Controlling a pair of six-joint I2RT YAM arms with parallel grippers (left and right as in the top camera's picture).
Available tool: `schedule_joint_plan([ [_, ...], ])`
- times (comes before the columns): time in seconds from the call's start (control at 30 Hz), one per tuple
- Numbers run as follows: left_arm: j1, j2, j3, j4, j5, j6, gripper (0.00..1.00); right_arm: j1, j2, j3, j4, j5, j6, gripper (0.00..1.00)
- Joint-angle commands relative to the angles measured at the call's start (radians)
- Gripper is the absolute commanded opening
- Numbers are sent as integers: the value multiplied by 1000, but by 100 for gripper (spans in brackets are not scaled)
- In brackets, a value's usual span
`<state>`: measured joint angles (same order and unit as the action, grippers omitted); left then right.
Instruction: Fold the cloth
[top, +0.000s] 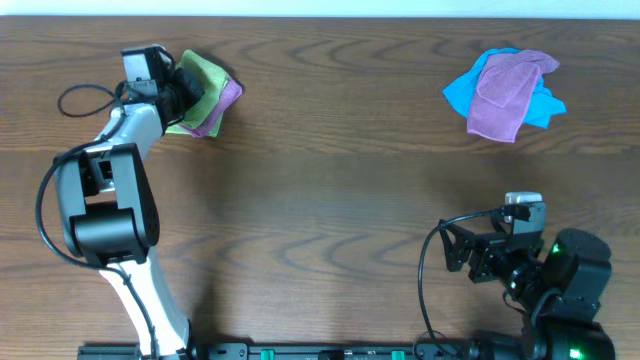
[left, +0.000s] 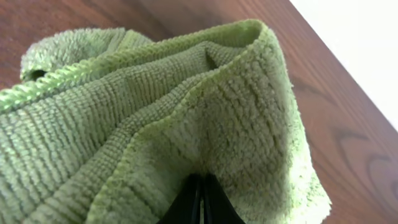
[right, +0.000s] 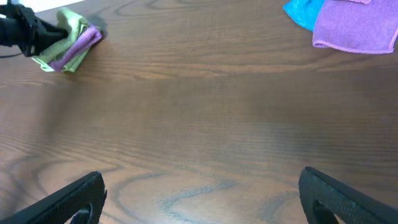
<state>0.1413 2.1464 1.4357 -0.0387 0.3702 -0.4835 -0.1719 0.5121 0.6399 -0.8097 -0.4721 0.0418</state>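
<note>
The lime-green cloth (top: 200, 78) lies bunched at the far left of the table, on top of a purple cloth (top: 222, 108). My left gripper (top: 183, 92) is at its left edge and shut on a fold of it. In the left wrist view the green cloth (left: 186, 112) fills the frame, with the closed black fingertips (left: 201, 193) pinching it at the bottom. From the right wrist view the green cloth (right: 69, 26) shows far off at the left. My right gripper (right: 202, 193) is open and empty, raised near the table's front right. The white tag is hidden.
A second purple cloth (top: 508, 92) lies on a bright blue cloth (top: 462, 92) at the far right. A black cable (top: 82, 98) loops at the far left by the left arm. The table's far edge (top: 400, 20) runs just behind both piles.
</note>
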Motion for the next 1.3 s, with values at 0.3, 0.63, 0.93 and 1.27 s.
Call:
schedule_joint_plan([
  [0.3, 3, -192, 174, -306, 16, 176, 13, -8, -3, -6, 1, -10, 10, 99],
  [0.63, 2, -343, 174, -525, 22, 251, 95, -8, -3, -6, 1, -10, 10, 99],
  [0.93, 2, -440, 174, -790, -16, 354, 95, -8, -3, -6, 1, -10, 10, 99],
  [1.27, 4, -492, 174, -1035, -47, 354, 95, -8, -3, -6, 1, -10, 10, 99],
])
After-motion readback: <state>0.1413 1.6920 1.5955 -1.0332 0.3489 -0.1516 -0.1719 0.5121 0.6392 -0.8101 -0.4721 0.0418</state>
